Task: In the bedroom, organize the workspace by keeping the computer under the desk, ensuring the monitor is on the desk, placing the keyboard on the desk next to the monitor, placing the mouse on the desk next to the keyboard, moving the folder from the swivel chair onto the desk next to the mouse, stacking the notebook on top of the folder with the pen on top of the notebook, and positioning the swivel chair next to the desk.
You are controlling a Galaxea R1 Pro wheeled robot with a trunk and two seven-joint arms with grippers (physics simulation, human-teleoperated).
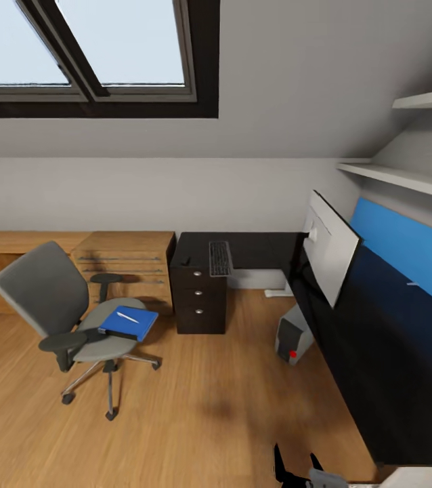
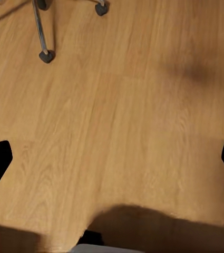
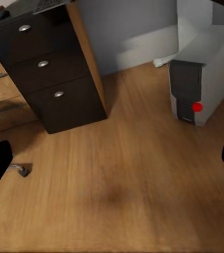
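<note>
Sloped attic walls and a wood floor (image 1: pixel 196 407) frame the workspace. Along the right runs the dark desk (image 1: pixel 392 379), with the monitor (image 1: pixel 331 247) already standing on it and the computer (image 1: pixel 292 334) on the floor under its edge. To the left, the swivel chair (image 1: pixel 74 305) sits well apart from the desk, carrying the blue folder (image 1: pixel 129 322) with what looks like the pen (image 1: pixel 128 316) on top. The keyboard (image 1: pixel 220 258) lies on the far drawer unit (image 1: pixel 201 298); the mouse and notebook I cannot make out. Most steps seem undone. Both the left gripper (image 2: pixel 112 158) and right gripper (image 3: pixel 112 158) hang spread and empty above the floor.
</note>
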